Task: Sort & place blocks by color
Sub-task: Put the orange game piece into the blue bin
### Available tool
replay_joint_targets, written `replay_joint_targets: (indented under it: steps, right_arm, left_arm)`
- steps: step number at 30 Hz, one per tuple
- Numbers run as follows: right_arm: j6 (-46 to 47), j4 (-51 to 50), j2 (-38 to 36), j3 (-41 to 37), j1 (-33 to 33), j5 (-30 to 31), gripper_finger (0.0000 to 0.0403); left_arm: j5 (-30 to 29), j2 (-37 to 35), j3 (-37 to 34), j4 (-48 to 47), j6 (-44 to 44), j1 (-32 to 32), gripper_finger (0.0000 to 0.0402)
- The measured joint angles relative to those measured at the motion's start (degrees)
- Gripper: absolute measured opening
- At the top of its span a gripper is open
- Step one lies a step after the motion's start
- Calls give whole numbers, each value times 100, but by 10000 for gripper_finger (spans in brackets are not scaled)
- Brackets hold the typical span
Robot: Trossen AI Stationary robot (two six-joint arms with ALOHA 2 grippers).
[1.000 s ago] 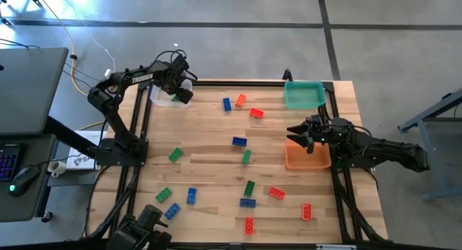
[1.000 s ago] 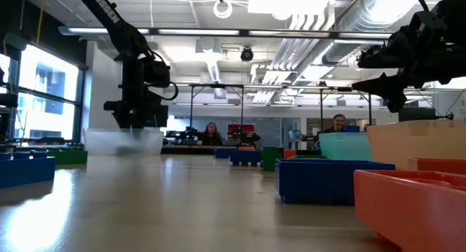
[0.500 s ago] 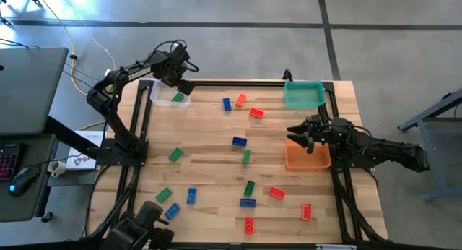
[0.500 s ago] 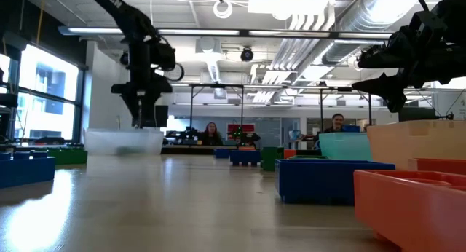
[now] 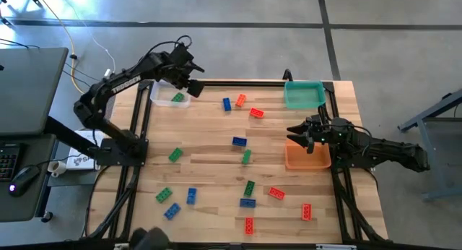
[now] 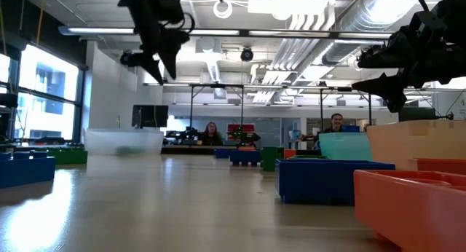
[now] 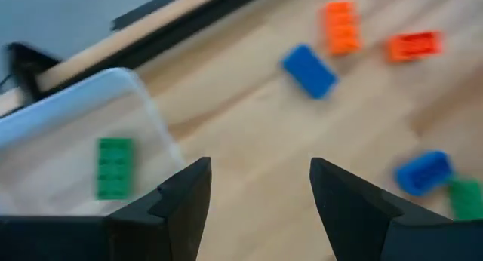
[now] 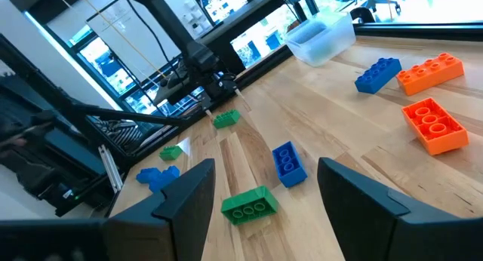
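Observation:
Red, green and blue blocks lie scattered flat on the wooden table [image 5: 209,170], among them a blue one [image 5: 239,141] and a red one [image 5: 276,193]. One green block [image 5: 177,97] [image 7: 115,167] lies inside the clear tray [image 5: 160,101] at the far left. My left gripper [image 5: 193,83] [image 7: 260,174] [image 6: 156,61] hangs open high above the table, just right of that tray, with nothing between its fingers. My right gripper [image 5: 294,133] [image 8: 264,178] [image 6: 373,68] waits open above the orange tray's [image 5: 309,160] left edge, pointing level across the table.
A teal tray [image 5: 303,95] stands at the far right corner, with the orange tray nearer along the right edge. A blue [image 5: 227,104], an orange-red [image 5: 240,100] and a red block [image 5: 256,113] lie close to the left gripper. Bare wood shows between trays and blocks.
My left gripper has risen from just over the clear tray to high above the table and drifted a little toward the right edge, tipping less steeply down. The green block stays lying in the clear tray.

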Motion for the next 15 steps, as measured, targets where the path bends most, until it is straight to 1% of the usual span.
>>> replay_joint_targets:
  steps: [3, 5, 8, 11, 15]
  right_arm:
    - [0, -2, 0, 0, 0, 87, 223]
    - [0, -2, -2, 0, -2, 292, 223]
    - [97, -2, 0, 0, -2, 433, 223]
    - [362, 0, -2, -1, -2, 448, 223]
    - [421, 5, 0, -2, -2, 475, 223]
  left_arm:
    - [142, -233, 0, -34, -215, -407, 213]
    - [144, -387, 0, -107, -432, -700, 213]
    - [144, -554, 0, -221, -791, -1115, 213]
    - [143, -709, 0, -255, -1044, -1531, 213]
    - [105, -797, 0, -255, -1310, -2029, 212]
